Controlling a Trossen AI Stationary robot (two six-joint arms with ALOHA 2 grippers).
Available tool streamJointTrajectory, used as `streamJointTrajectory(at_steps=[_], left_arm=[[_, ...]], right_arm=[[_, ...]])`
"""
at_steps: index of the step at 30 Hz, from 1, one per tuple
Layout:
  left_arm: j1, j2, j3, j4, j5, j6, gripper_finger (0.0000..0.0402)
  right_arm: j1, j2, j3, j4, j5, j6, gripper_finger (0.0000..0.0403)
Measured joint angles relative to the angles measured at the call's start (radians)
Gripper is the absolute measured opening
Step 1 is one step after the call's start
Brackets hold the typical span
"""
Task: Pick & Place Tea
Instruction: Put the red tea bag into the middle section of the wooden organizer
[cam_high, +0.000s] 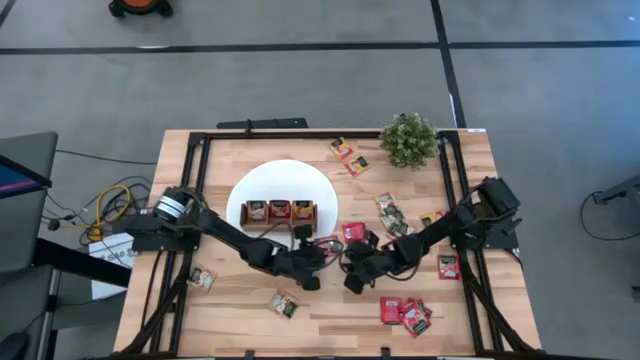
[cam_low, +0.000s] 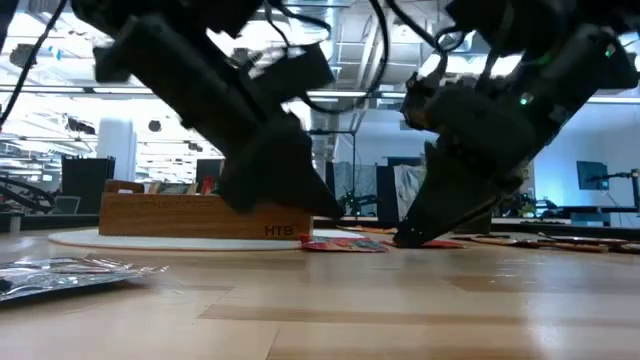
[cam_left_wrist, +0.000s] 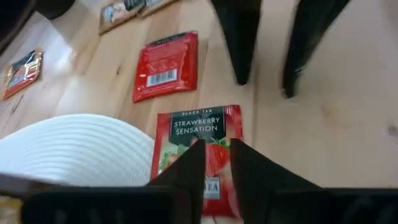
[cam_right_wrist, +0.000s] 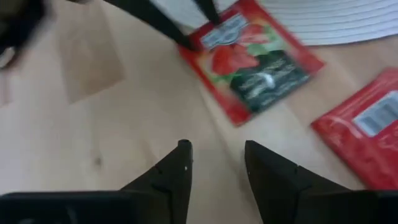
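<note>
A strawberry tea sachet (cam_left_wrist: 196, 134) lies flat on the wooden table beside the white disc (cam_left_wrist: 74, 149); it also shows in the right wrist view (cam_right_wrist: 255, 62). My left gripper (cam_left_wrist: 217, 149) comes in low from the table's left, fingers a little apart, tips over the sachet's near part. My right gripper (cam_right_wrist: 217, 149) stands open close over bare wood just right of that sachet; its fingers (cam_left_wrist: 239, 62) show beyond it. A plain red sachet (cam_left_wrist: 165, 65) lies farther off. In the high view the two grippers (cam_high: 318, 250) (cam_high: 350, 262) face each other at mid-table. My left gripper's fingertips (cam_right_wrist: 186, 42) stand at the strawberry sachet's near end, slanting down from the table's left. The sachet lies flat on the wood. Whether the tips touch it I cannot tell.
The brown tray (cam_high: 280, 210) with sachets stands on the disc (cam_high: 250, 185). A potted plant (cam_high: 408, 140) is at the far right. More sachets lie far right (cam_high: 350, 158), right (cam_high: 392, 215), near right (cam_high: 405, 312) and near left (cam_high: 285, 303). Black rails (cam_high: 200, 200) border the table.
</note>
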Motion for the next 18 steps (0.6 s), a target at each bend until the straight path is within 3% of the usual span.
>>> streamJointTrajectory(at_steps=[6,11,14,16,18], left_arm=[[0.003,0.083,0.083,-0.043,0.017,-0.009,0.0019],[-0.017,0.075,0.158,-0.061,0.149,-0.043,0.0008],[-0.032,0.058,0.198,-0.102,0.063,-0.042,0.0003],[-0.030,0.049,0.216,-0.217,-0.052,-0.053,0.0001],[-0.005,0.052,0.219,-0.284,-0.095,-0.080,0.0000]], right_arm=[[0.080,-0.087,-0.001,-0.115,-0.008,-0.003,0.0140],[0.145,-0.120,-0.001,-0.156,0.009,-0.004,0.0130],[0.163,-0.120,-0.001,-0.154,0.030,-0.004,0.0125],[0.167,-0.116,-0.001,-0.145,0.049,-0.004,0.0122],[0.166,-0.111,-0.002,-0.150,0.064,-0.005,0.0121]])
